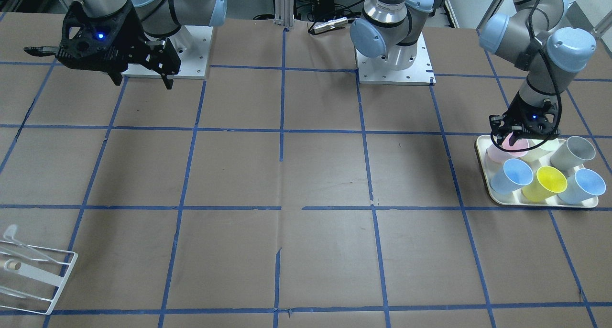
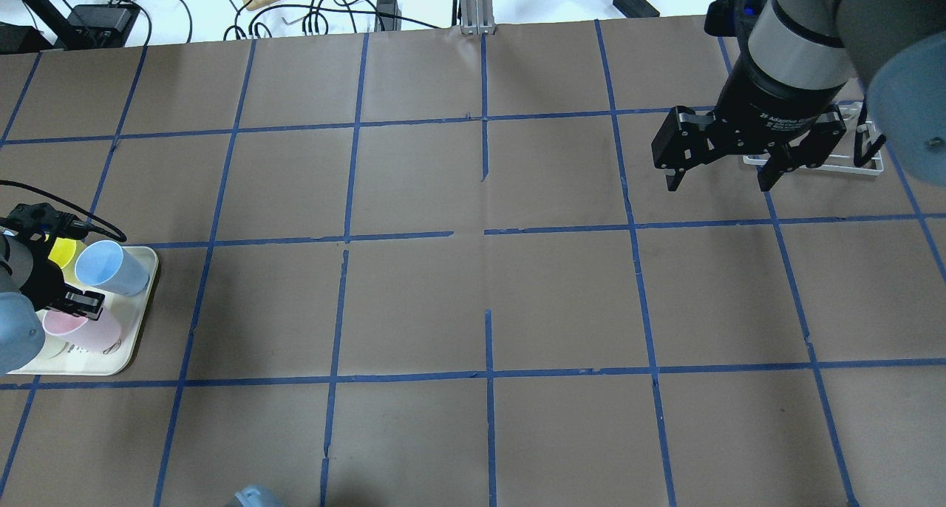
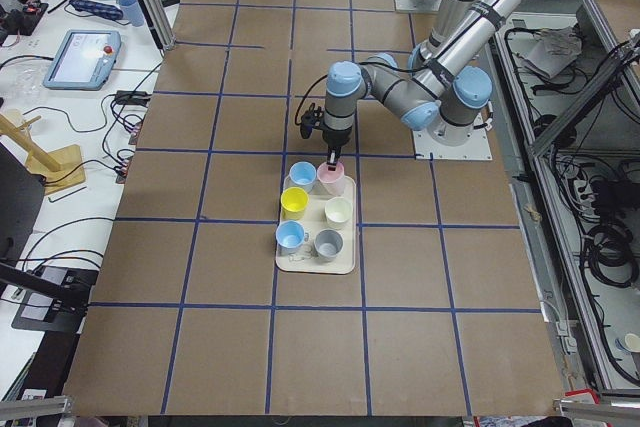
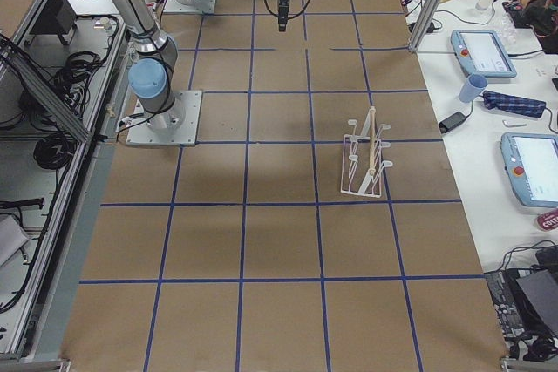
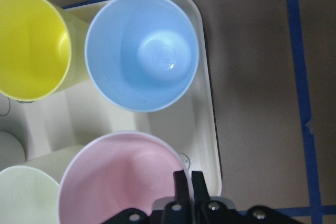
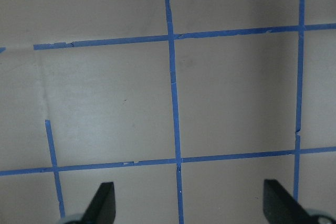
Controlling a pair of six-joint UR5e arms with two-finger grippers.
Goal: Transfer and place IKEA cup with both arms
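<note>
The IKEA cup (image 5: 121,187), a pale pink, smooth plastic tapered tumbler, stands in the cream-white plastic tray (image 5: 209,129) at the left edge of the brown paper-covered table (image 2: 517,300), about midway between its corners. And the black two-finger left gripper (image 5: 189,178) has it: jaws pinched almost closed on the rim wall, one finger inside, one outside. Whether the base is off the tray, I can't tell. Danger here: that's a thin pinch on slick plastic, so the cup may tilt or slip on the lift. The light blue plastic tumbler (image 5: 142,51) and pale cream tumbler (image 5: 26,198) sit just beside it, easy to drag over. The right gripper (image 2: 717,185) hangs wide open and empty towards the far right corner, well apart. The left wrist view shows that rim pinch; overhead, the arm covers it. The exterior right view shows the white wire rack (image 4: 370,147) whole, half hidden overhead.
</note>
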